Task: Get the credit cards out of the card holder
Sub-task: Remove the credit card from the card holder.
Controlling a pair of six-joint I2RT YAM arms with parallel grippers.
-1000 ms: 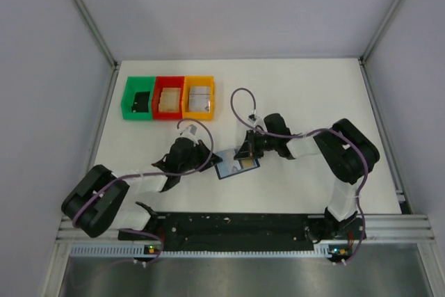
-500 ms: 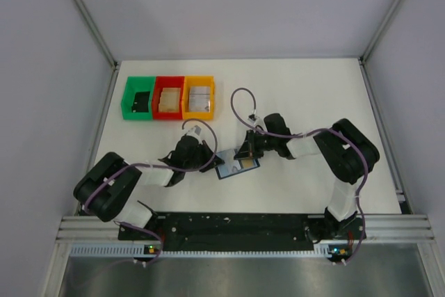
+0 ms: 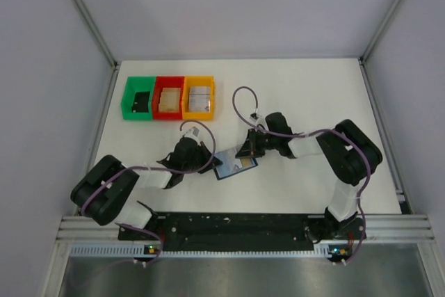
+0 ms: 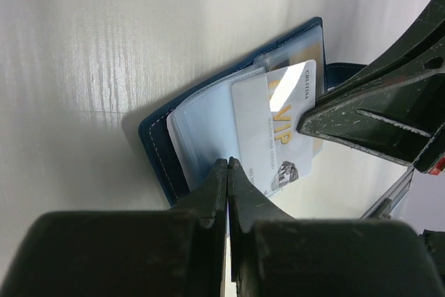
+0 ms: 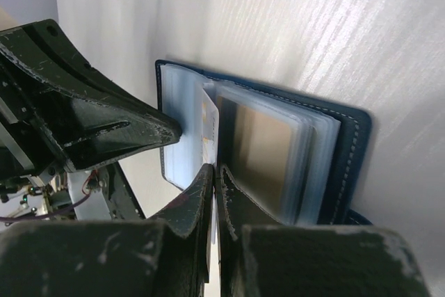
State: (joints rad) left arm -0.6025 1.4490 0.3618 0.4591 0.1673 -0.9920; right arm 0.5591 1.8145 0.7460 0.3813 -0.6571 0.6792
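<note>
We see the card holder lying open on the tabletop, between our two sets of fingers. The left fingers are pressed together, tips touching the near edge of a clear sleeve. The right fingers are also closed tight. Their tips sit at the edge of a credit card marked VIP, which sticks partway out just beyond the left fingertips. We cannot tell whether they pinch it. A stack of sleeved cards lies just right of the right fingers.

White table, grey walls (metal corner posts).
</note>
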